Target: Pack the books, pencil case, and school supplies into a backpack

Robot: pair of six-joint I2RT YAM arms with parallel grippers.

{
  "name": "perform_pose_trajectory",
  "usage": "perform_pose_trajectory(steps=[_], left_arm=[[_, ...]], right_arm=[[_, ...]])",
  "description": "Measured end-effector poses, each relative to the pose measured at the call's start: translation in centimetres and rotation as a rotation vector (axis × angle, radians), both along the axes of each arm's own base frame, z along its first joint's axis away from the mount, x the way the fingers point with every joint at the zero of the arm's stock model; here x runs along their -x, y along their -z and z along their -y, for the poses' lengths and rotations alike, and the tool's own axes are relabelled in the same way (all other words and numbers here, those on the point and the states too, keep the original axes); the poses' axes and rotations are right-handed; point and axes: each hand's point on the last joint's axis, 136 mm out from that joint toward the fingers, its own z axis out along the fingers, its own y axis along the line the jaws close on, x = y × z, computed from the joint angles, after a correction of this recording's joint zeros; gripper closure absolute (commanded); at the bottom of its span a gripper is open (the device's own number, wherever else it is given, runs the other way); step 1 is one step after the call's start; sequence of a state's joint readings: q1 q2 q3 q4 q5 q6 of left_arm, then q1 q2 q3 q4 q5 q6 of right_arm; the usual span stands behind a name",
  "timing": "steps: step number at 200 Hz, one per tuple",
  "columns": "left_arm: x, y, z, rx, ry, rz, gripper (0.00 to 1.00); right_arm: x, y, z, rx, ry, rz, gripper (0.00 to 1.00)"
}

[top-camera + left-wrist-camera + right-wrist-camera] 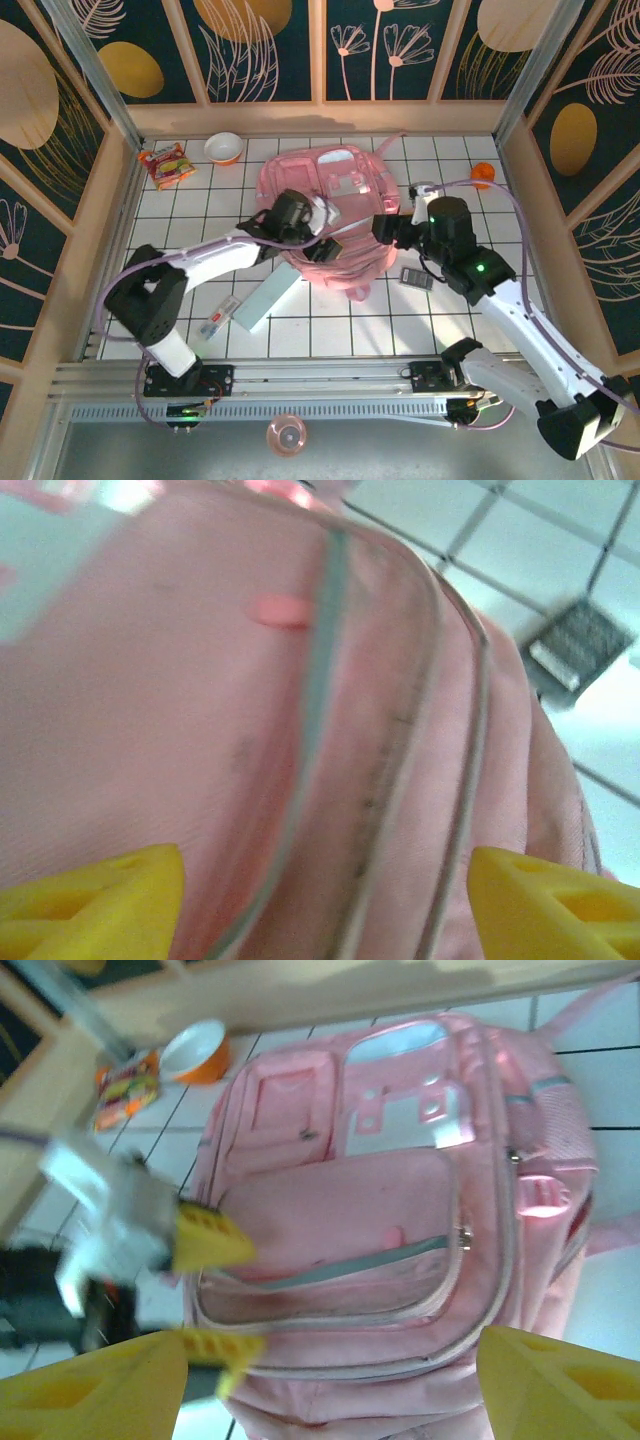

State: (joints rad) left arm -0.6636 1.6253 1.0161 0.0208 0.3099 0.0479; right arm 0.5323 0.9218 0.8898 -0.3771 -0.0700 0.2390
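Left claw [325,895] and right claw [330,1370] both spread, soft pink fabric backpack [180,730] just ahead; closing might pinch cloth, not zip.

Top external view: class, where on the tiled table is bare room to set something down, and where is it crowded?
Bare tiles: between the snack packet and the left arm; the near strip between the pencil case and the calculator. Crowded: near end of the backpack, where both arms meet.
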Motion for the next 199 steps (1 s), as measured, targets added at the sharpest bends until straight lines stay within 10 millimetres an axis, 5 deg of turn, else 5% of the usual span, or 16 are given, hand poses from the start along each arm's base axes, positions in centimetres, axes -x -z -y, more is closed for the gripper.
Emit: perform_pose_trajectory(steps=[39, 78, 119, 187, 199], left_arm=[[-3.2, -6.0, -7.7, 0.203, -0.29, 0.042, 0.19], [-2.3, -3.8, -12.9, 0.278, -0.476, -0.045, 0.18], [0.0, -2.7, -14.2, 0.349, -0.526, -0.089, 0.17], [1.1, -3.4, -14.3, 0.463, -0.544, -0.097, 0.18], [1.1, -3.3, -14.4, 0.465, -0.551, -0.105, 0.19]], right_arm=[[1.7, 4.4, -5.1, 0.235, -0.317, -0.02, 0.24], [6.0, 10.3, -9.8, 0.527, -0.69, 0.057, 0.21], [7.3, 15.2, -10.2, 0.72, -0.905, 0.227, 0.18], [3.8, 18.5, -11.1, 0.917, -0.916, 0.452, 0.18], [3.4, 19.2, -10.9, 0.942, -0.901, 0.466, 0.27]])
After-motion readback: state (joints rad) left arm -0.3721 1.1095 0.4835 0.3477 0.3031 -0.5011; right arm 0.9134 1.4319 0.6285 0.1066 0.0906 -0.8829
